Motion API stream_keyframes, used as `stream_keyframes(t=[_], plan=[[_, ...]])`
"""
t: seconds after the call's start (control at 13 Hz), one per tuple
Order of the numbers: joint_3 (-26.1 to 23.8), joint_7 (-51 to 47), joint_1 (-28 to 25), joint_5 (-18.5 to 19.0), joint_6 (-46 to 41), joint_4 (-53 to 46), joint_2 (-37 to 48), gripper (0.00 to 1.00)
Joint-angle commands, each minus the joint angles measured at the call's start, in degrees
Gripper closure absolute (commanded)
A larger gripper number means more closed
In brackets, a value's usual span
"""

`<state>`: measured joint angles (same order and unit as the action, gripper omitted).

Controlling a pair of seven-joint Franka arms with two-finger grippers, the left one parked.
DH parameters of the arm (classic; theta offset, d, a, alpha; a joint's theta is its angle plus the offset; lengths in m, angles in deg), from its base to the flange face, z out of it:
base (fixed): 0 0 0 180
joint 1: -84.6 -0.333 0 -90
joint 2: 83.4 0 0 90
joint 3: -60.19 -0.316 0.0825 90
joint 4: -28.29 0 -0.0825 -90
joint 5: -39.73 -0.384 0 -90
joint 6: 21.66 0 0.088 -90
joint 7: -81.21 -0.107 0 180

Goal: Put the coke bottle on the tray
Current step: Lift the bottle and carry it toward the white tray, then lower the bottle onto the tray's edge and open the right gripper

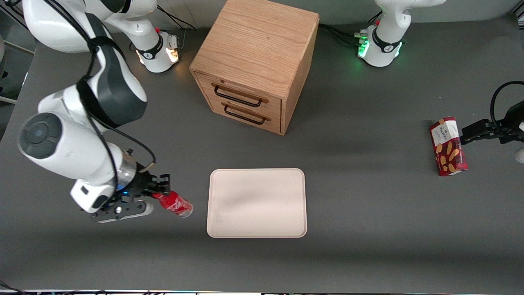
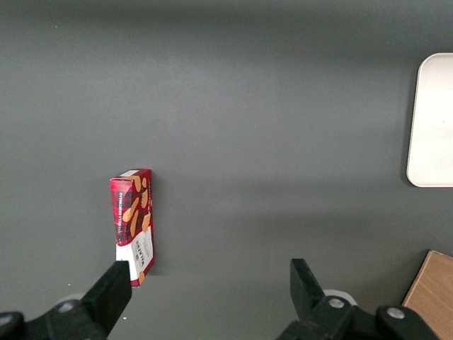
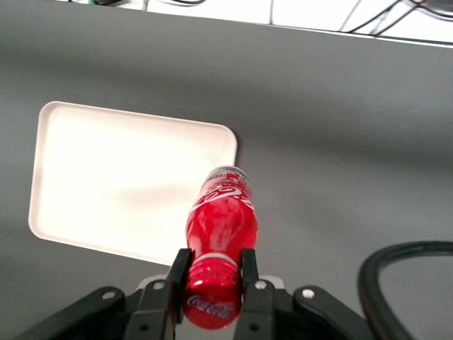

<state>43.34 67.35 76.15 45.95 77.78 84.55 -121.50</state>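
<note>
My right gripper (image 1: 157,193) is shut on the neck of the coke bottle (image 1: 175,204), just below its red cap. The slim red bottle hangs tilted, its silvery base pointing toward the tray, above the table beside the tray's edge at the working arm's end. In the right wrist view the fingers (image 3: 248,263) clamp the bottle (image 3: 221,223) on both sides of the neck, my gripper (image 3: 212,265) around it. The pale cream tray (image 1: 256,203) lies flat with nothing on it; it also shows in the right wrist view (image 3: 127,177) and at the edge of the left wrist view (image 2: 432,120).
A wooden two-drawer cabinet (image 1: 256,61) stands farther from the front camera than the tray. A red snack box (image 1: 448,146) lies toward the parked arm's end of the table, also in the left wrist view (image 2: 133,223).
</note>
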Motion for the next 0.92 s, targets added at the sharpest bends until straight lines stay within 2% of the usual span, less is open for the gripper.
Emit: stream_keyframes(t=[0.0,0.15,0.38,0.54,0.85], plan=[[-1.26,-1.96,-2.34,3.08,2.50,-3.00,-4.78,1.00],[-1.35,-1.96,-3.85,5.55,4.44,-3.00,-7.59,1.00],[-1.35,-2.23,-4.72,6.08,7.77,-2.56,-10.94,1.00],[-1.35,-2.23,-4.82,8.71,9.19,-2.56,-12.70,1.00],[-1.35,-2.32,-5.17,8.98,9.98,-2.47,-13.85,1.00]])
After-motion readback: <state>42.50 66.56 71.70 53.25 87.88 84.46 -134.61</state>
